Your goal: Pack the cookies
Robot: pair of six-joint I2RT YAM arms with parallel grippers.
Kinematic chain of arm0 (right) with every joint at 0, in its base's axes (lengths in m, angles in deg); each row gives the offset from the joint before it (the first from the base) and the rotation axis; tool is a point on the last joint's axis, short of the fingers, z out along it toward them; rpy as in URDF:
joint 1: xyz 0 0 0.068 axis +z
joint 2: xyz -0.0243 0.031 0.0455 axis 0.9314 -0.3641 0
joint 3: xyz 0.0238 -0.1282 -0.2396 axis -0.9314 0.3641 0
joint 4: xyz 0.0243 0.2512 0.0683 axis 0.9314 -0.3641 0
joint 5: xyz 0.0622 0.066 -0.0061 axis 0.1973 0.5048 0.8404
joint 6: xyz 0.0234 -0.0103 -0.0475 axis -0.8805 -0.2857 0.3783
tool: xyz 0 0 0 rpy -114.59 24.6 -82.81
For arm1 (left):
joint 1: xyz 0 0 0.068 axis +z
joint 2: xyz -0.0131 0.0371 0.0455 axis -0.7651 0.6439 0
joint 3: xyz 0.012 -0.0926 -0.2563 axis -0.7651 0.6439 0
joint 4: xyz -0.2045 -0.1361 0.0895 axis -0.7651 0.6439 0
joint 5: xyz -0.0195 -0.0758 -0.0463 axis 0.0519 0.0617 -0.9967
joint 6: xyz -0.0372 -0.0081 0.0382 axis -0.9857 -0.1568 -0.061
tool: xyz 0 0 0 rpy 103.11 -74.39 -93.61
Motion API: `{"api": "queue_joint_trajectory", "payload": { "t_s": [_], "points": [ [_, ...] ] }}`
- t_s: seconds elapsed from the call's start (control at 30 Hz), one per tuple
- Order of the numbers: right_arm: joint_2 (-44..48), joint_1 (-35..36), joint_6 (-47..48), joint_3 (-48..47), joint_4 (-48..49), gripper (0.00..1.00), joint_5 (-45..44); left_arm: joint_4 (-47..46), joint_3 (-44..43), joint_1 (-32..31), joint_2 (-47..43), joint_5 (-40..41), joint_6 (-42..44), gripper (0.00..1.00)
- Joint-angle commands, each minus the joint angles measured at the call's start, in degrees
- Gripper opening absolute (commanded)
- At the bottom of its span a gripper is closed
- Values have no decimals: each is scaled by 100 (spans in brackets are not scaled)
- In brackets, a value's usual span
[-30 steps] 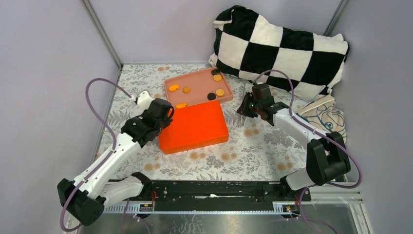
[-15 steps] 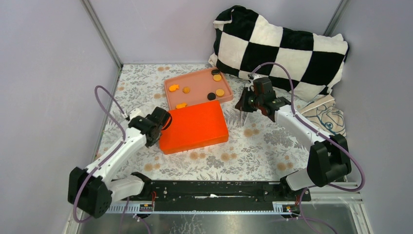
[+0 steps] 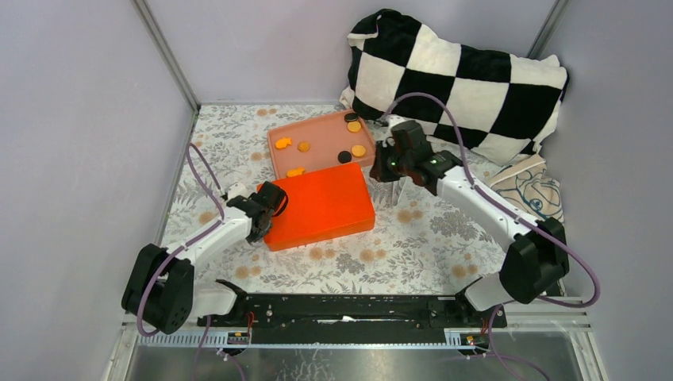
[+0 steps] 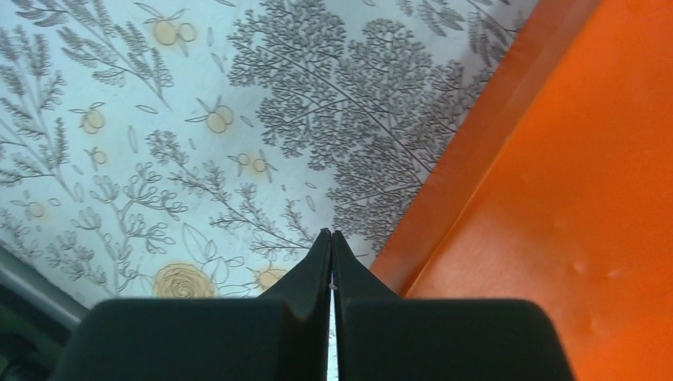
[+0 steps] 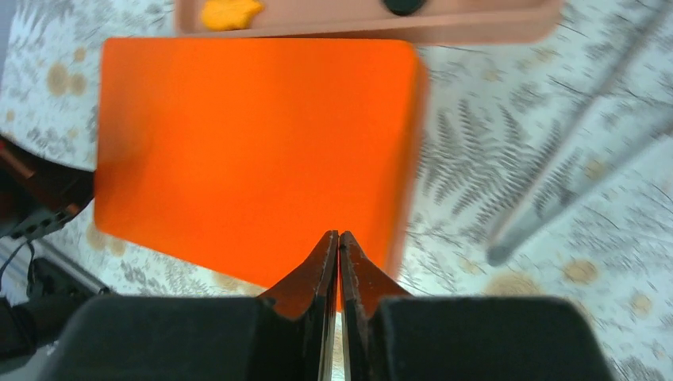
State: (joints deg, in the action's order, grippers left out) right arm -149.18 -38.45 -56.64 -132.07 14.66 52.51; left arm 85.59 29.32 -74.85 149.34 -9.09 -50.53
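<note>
near edge of the tabletop (image 3: 397,238): both arm bases bolted side by side, floral cover across the whole surface.

left gripper (image 4: 331,238): shut, fingertips pressed together with nothing between them. held low over the floral cover, just beside the left edge of the orange flat box (image 3: 317,205). contact with the box edge: cannot tell.

orange flat box: lying flat at mid-tabletop, top face plain and closed, far edge against the near rim of the pink tray (image 3: 325,135).

right side of the tabletop: a printed cloth item (image 3: 528,190) beside the right arm, well apart from the box.

right gripper (image 5: 339,236): also shut, tips together and empty. raised off the tabletop near the right end of the tray, pointed back toward the box; seen through the wrist camera against the box's top face.

pink tray: open, shallow, angled slightly, beyond the box. holding the cookies (image 3: 359,150), seven in all: five orange and two black. two orange and two black grouped toward the right end, three orange toward the left and near rim. all loose and apart from one another except one black and one orange nearly touching at the far right corner.

far right corner: black-and-white checkered pillow (image 3: 456,75) leaning against the wall, behind the tray.
</note>
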Motion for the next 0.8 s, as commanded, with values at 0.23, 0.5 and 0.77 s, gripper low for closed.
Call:
{"api": "queue_joint_trajectory", "payload": {
  "t_s": [0.23,0.5,0.77],
  "points": [
    [-1480,1084,272,-1078,-564,8,-554,-973,161,1,-359,-242,420,0],
    [-2324,1096,3,-1061,-970,5,-964,-1130,199,3,-370,-330,577,0],
    [-2048,1099,-31,-1108,-835,4,-1096,-1377,205,3,-400,-461,713,0]
  ]
}}
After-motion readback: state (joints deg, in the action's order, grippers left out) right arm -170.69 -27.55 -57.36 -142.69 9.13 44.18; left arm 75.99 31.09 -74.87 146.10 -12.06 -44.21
